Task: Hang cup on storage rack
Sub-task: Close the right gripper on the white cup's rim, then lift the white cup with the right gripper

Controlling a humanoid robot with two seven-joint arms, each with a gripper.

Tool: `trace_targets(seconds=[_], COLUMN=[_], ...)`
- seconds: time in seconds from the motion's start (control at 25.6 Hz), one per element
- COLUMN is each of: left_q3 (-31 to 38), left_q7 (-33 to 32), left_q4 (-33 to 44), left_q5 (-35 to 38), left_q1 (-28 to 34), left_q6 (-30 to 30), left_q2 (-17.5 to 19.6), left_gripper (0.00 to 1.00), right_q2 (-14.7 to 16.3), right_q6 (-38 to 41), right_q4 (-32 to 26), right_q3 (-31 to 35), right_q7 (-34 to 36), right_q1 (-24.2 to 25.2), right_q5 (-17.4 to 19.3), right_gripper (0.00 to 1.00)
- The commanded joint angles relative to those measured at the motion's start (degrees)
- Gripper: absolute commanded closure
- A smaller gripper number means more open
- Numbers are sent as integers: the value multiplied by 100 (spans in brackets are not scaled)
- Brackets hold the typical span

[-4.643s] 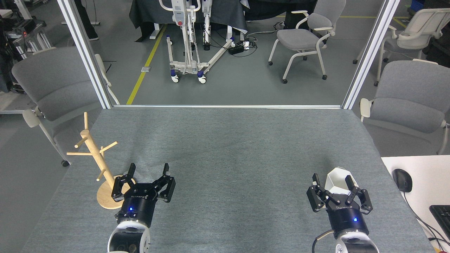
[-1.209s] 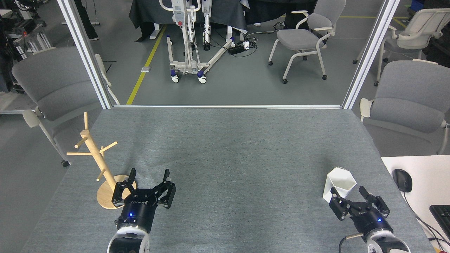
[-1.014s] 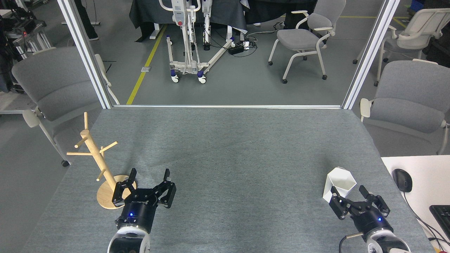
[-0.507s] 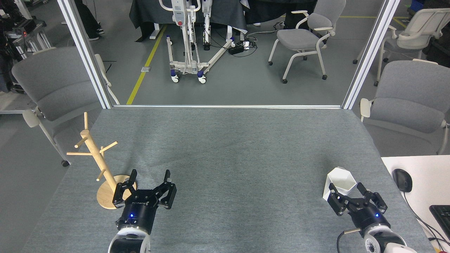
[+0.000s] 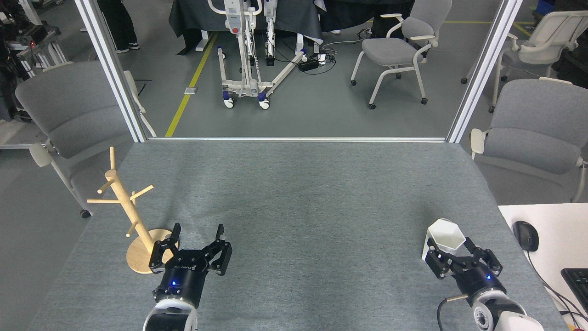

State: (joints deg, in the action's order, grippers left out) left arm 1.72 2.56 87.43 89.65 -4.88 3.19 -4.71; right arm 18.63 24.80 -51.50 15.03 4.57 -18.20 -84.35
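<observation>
Cup (image 5: 444,239) stands upright near the table's (image 5: 298,193) right edge, rim open to the camera, with my right end effector (image 5: 459,259) just behind it on the near side, fingers spread and not yet closing. Rack (image 5: 131,216) waits well apart at the table's left side, every peg bare; my left end effector (image 5: 195,248) hovers beside its round base, also spread. The cup's handle does not show from here, likely hidden on the cup's far side. As I judge it, the step in hand is the grasp. A good one takes the cup wall squarely and leaves the handle's hole free for a peg. I would settle the fingers low before closing, since a clipped rim could tip the cup.
</observation>
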Motion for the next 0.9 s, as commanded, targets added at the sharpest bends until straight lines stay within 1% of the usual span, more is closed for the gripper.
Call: trace_targets(seconds=[0.0, 0.31, 0.39, 0.59, 0.86], left_q3=[-75, -137, -154, -198, -216], left_q7=[-1, -1, -1, -1, -10], left_q4=[-6, -15, -15, -15, -15], left_q5=[0, 0, 0, 0, 0], left_q1=[-4, -4, -4, -4, -4], left_q6=[-11, -11, -11, -20, -29], left_q2=[5, -4, -4, -4, -13], left_gripper=[0, 0, 0, 0, 0], right_q2=[-8, -17, 1, 1, -8], right_q6=[-2, -169, -169, -222, -230], right_q4=[140, 290, 307, 448, 509], right_q3=[-9, -97, -114, -158, -158], right_q7=[-35, -26, -26, -26, -26], right_q1=[-87, -192, -315, -403, -412], right_q5=[-38, -47, -73, -73, -82], right_gripper=[1, 1, 1, 1, 1])
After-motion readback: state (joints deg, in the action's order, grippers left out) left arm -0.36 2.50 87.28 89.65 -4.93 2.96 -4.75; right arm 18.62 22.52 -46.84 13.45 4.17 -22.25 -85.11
